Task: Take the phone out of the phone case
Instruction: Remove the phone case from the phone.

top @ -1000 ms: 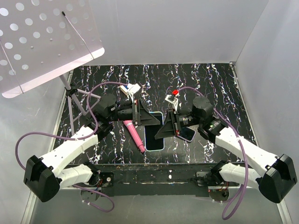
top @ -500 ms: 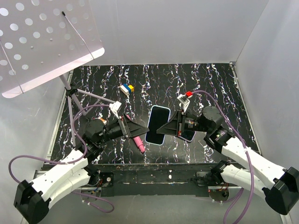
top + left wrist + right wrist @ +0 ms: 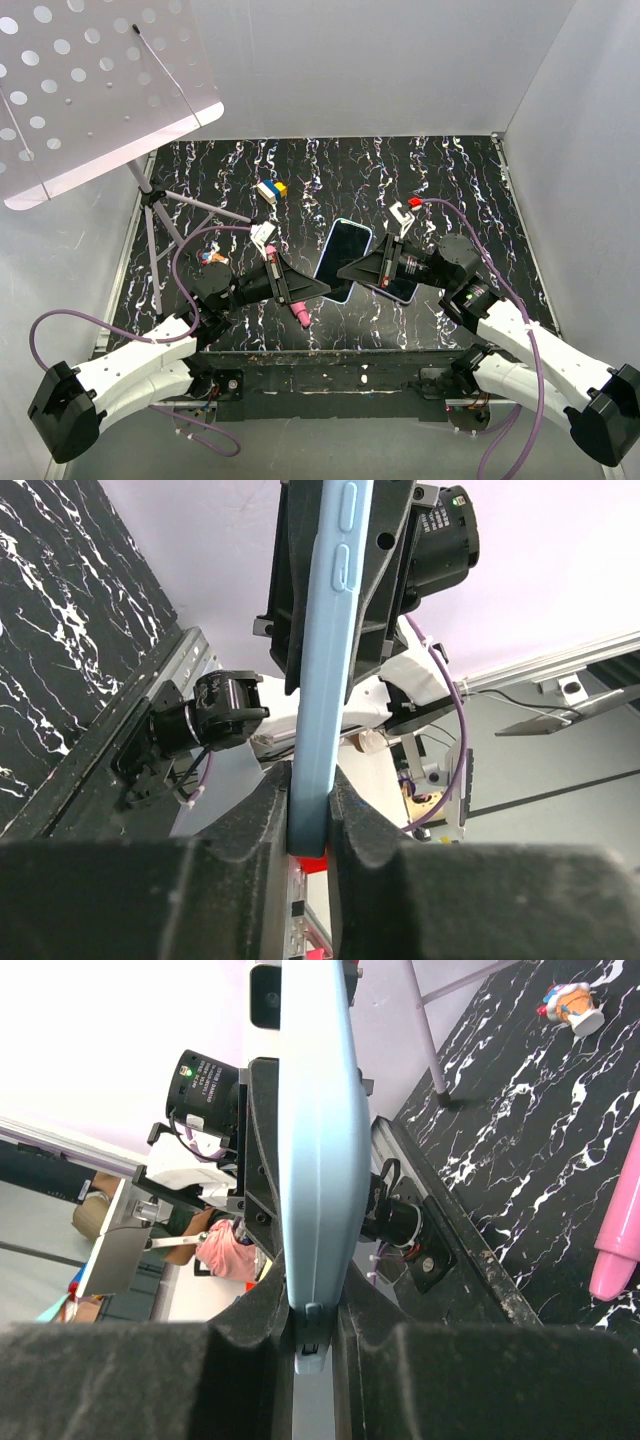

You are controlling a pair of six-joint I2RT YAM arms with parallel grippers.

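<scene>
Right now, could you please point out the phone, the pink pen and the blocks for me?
phone (image 3: pixel 344 250): top view, middle of its dark face.
pink pen (image 3: pixel 618 1245): right wrist view, on its barrel.
blocks (image 3: pixel 266 190): top view, on the white block.

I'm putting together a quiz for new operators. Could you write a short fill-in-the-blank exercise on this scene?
1. The phone case is light ____ in colour.
2. Counting the left pincer and the right pincer, ____ pincers are shut on its edges.
3. The pink pen lies on the table, partly under the ____ arm.

Missing words: blue; two; left.
</scene>
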